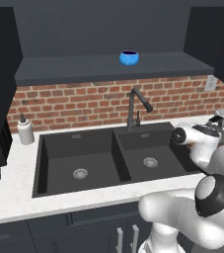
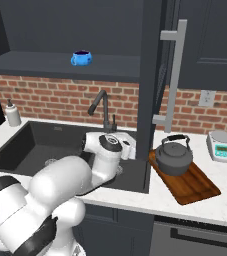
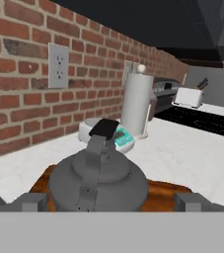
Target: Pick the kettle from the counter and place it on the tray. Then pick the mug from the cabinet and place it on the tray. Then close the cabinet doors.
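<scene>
The dark grey kettle [image 2: 174,156] stands upright on the brown wooden tray [image 2: 197,186], on the white counter [image 2: 225,202] right of the sink. In the hand view the kettle [image 3: 98,180] is very close, with my gripper [image 3: 111,200] open, one fingertip on each side of it and a gap to both. The tray [image 3: 165,190] shows under it. The blue mug [image 1: 129,58] sits on the dark cabinet shelf [image 1: 84,66]; it is seen too as the mug [image 2: 81,58]. A cabinet door [image 2: 150,75] with a grey handle [image 2: 175,70] stands open and hides my hand.
A dark double sink [image 1: 113,158] with a black faucet [image 1: 135,106] fills the counter's middle. A white pump bottle [image 1: 25,131] stands at its left. A white and teal scale [image 2: 221,146] sits behind the tray. A paper towel roll [image 3: 137,104] and a knife block stand further along.
</scene>
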Tool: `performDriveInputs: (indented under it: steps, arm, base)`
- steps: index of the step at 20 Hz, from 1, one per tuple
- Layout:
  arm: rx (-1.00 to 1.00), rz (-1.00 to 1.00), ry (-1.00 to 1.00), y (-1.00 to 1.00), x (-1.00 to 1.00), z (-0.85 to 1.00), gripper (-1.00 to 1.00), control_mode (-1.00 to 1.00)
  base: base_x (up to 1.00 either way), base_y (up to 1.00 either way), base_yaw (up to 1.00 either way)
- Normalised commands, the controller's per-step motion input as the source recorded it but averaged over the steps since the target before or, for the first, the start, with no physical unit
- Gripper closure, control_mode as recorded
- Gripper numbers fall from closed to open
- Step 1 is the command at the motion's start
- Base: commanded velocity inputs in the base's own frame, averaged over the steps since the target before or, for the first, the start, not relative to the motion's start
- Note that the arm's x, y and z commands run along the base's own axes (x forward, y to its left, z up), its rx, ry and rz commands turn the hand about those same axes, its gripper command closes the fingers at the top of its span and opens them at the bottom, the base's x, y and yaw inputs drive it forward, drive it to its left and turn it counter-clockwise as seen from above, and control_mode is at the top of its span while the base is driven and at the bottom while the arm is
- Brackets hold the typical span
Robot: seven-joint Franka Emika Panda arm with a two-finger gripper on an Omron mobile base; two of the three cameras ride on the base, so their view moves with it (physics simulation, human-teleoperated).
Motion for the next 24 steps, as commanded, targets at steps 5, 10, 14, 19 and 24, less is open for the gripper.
performDriveInputs:
  steps: [5, 10, 14, 19, 24]
  arm:
    - [0.03, 0.0, 0.03, 0.58, -0.13, 0.62, -1.0, -1.0]
    - [0.0, 0.0, 0.08, 0.52, -0.31, 0.6, -1.0, -1.0]
    - [0.0, 0.06, 0.26, 0.47, -0.44, 0.5, -1.0, -1.0]
    - [0.0, 0.11, 0.14, 0.58, -0.42, 0.38, -1.0, -1.0]
    - [0.0, 0.13, 0.05, 0.48, -0.39, 0.39, -1.0, -1.0]
  base:
    - [0.0, 0.0, 0.0]
    - [0.0, 0.0, 0.0]
    - [0.0, 0.0, 0.0]
    - [0.0, 0.0, 0.0]
    - [0.0, 0.0, 0.0]
